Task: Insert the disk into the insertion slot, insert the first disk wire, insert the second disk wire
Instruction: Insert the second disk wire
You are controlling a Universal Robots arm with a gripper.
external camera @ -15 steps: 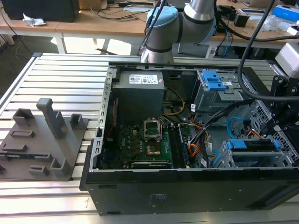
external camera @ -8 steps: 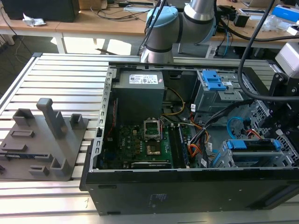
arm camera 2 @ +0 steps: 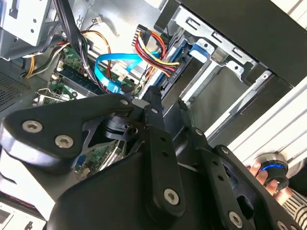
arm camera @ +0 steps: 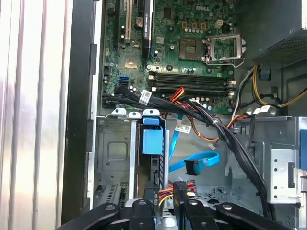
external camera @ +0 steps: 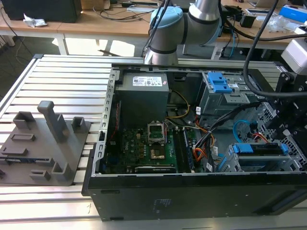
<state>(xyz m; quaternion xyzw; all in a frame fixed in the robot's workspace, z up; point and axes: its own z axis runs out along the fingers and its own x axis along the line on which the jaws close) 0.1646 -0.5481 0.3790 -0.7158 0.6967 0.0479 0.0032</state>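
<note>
Exterior high overview; wrist views close inside case (external camera: pixel 192 196).

place: robotics lab | cues: slatted aluminium bench (external camera: pixel 62 76); open computer case (external camera: pixel 192 191); cable-strewn desks (external camera: pixel 115 21)

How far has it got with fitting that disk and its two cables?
The disk, with its blue tab, already sits in the insertion slot. The gripper hovers by the first disk wire, whose black plug lies at the disk's edge; whether it is seated I cannot tell. The second disk wire looks left to do: its light-blue loop lies loose, plug end free.
</note>
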